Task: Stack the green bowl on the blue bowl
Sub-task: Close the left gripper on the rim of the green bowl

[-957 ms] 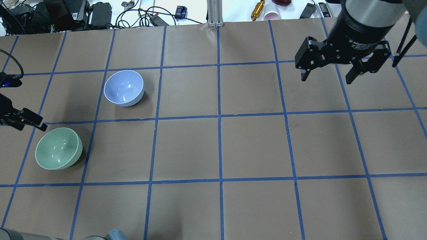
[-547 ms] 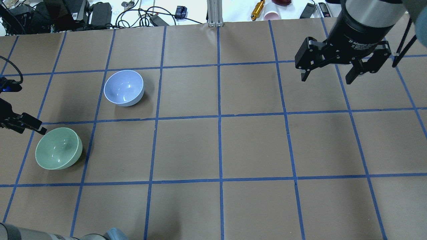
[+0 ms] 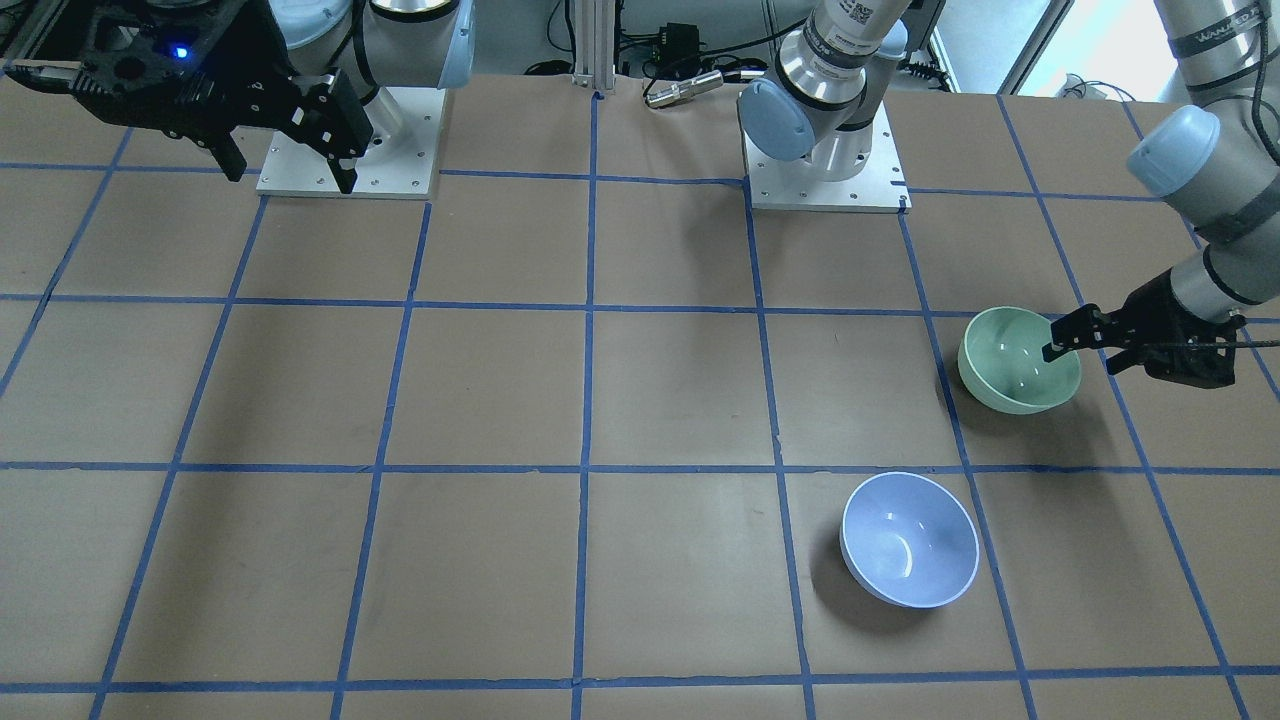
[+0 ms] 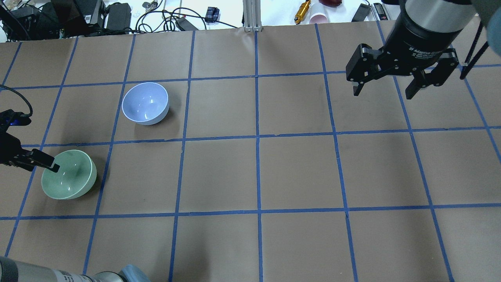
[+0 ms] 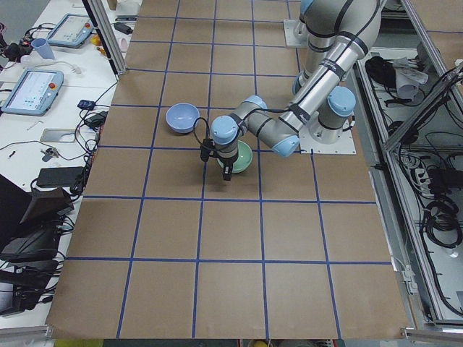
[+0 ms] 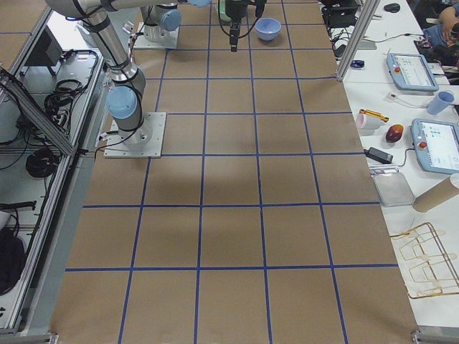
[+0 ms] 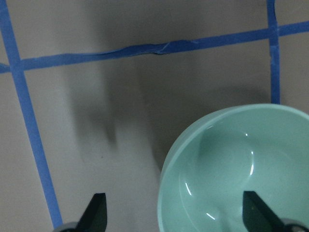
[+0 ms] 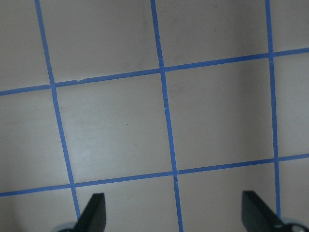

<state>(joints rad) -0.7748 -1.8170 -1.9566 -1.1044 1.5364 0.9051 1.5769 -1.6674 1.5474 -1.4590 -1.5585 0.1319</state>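
The green bowl stands upright at the table's left, seen close in the left wrist view and in the front view. The blue bowl stands upright one square farther and to the right, apart from it. My left gripper is open and empty, low at the green bowl's left rim. In the left wrist view one finger hangs over the bowl's inside and the other outside it. My right gripper is open and empty, high over the table's far right.
The table is brown paper with a blue tape grid. Beyond its far edge lie cables and power bricks, a metal post, a yellow tool and a pink cup. The arm bases stand on the robot's side.
My left gripper has moved toward the near edge and down to the green bowl; its finger now overlaps the bowl's rim. The bowls and the right arm have stayed put.
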